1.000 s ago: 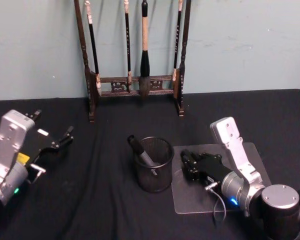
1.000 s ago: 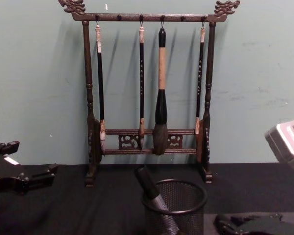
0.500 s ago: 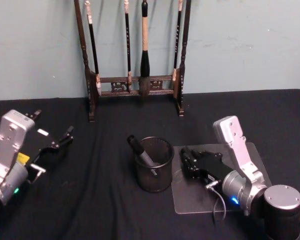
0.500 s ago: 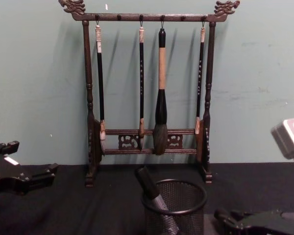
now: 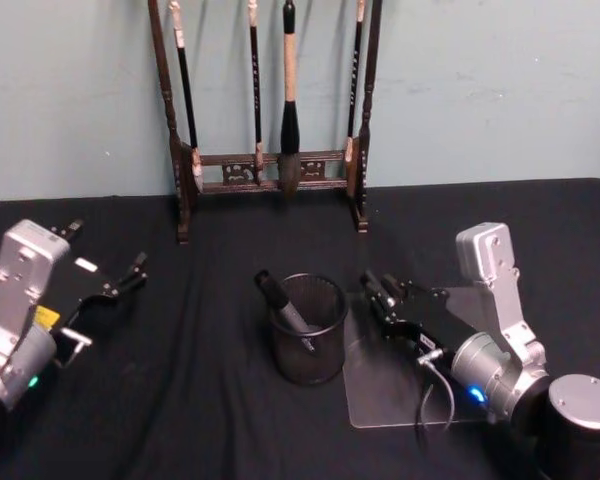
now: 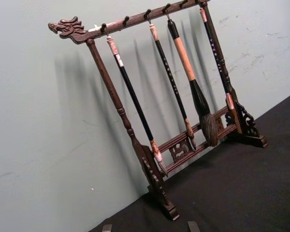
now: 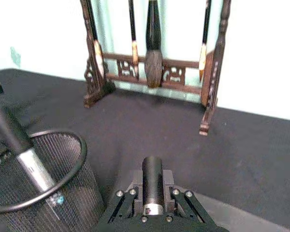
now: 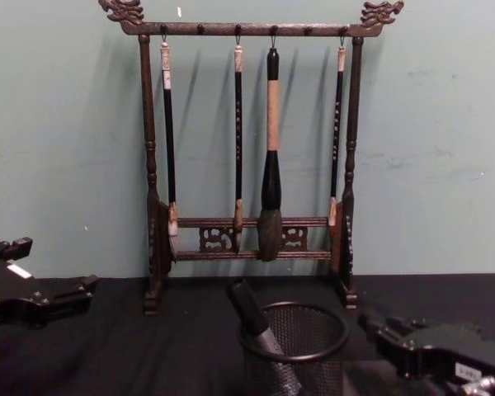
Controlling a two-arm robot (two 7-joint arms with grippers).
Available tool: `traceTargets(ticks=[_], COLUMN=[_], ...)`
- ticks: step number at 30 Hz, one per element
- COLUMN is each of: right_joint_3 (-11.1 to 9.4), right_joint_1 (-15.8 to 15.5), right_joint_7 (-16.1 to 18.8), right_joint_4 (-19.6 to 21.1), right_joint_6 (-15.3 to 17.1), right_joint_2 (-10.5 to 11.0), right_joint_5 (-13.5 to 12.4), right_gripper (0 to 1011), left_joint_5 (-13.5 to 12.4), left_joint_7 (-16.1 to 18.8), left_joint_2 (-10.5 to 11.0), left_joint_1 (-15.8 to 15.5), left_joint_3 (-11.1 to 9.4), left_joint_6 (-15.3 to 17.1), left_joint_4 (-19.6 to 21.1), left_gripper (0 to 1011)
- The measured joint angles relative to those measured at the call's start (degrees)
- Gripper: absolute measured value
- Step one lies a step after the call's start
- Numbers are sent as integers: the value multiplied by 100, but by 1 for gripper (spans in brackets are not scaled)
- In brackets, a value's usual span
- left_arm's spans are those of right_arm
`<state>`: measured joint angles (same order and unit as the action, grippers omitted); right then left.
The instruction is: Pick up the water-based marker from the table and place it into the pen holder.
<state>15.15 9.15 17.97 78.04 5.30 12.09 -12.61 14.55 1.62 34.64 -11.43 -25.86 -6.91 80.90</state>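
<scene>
- Two changes against the view a second ago: my right gripper (image 5: 378, 290) has come up off the clear mat (image 5: 390, 390). It has also moved up-frame in the head view to centre-right, near the right wall of the pen holder (image 5: 315, 355).
- Right jaws: pressed onto a dark cylinder with a silver band, which lies between the fingers and points forward in the right wrist view. I judge this to be the water-based marker (image 7: 152, 179).
- Marker position: in my grip, clear of the table (image 5: 200, 390), beside the holder and not yet over its rim.
- Pen holder: centre of the head view, upright, unmoved. Another marker (image 5: 278, 298) leans inside it, its cap projecting past the upper-left rim.
- Left gripper (image 5: 102, 255): parked at the left edge of the head view, jaws spread, holding nothing, unchanged.
- Meaning: the pick-up appears complete and the transfer is in hand.
- Next move, as I judge it: bring the marker over the opening, point it down, then release.
- Caution: the leaning marker takes up the left of the opening, so aim for the free right side.
</scene>
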Motion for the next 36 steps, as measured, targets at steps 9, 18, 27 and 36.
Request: traceTargets(ticks=[9,18,27,36], right_joint_3=[39,69,144,223], right_joint_1=[-78,-127,-80,102], right_joint_7=[105,247,360,385], right_joint_4=[146,264,324,356], right_joint_6=[-447,-714,-1065,-1136], right_joint_2=[106,181,268,260], right_joint_5=[-143,-348,-444,-474], right_gripper=[242,242,242,242], left_joint_5=[0,0,0,0], left_joint_7=[0,0,0,0], left_joint_2=[0,0,0,0], left_joint_1=[0,0,0,0], left_joint_3=[0,0,0,0], left_joint_6=[0,0,0,0], left_joint_4=[0,0,0,0], left_gripper=[1009,1009,1009,1009])
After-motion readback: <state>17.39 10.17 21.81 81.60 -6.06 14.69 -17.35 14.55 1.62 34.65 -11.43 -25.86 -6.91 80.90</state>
